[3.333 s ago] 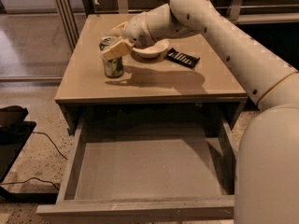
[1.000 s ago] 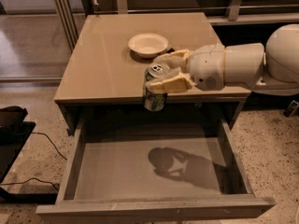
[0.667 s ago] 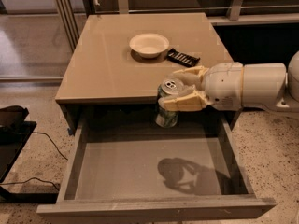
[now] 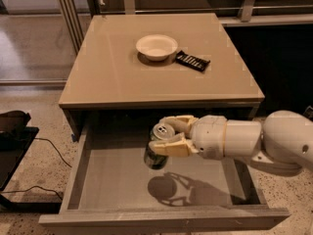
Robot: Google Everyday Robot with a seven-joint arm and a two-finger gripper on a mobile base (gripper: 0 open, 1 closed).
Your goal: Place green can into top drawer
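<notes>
My gripper [image 4: 168,137] comes in from the right on a thick white arm and is shut on the green can [image 4: 157,151], its pale fingers [image 4: 171,148] clasping the can's upper part. The can has a silver top with a pull tab, is tilted a little, and hangs in the air above the floor of the open top drawer [image 4: 122,187], near the drawer's middle. Its shadow falls on the drawer bottom just below and in front of it.
The cabinet top [image 4: 107,77] carries a white bowl [image 4: 156,46] and a black flat object [image 4: 192,60] beside it at the back. Black gear and cables [image 4: 14,146] lie on the speckled floor at the left. The drawer's front panel [image 4: 166,219] stands close to the view's lower edge.
The gripper has carried the can from the cabinet top out past its front edge and down over the open drawer, lower now than a second ago.
</notes>
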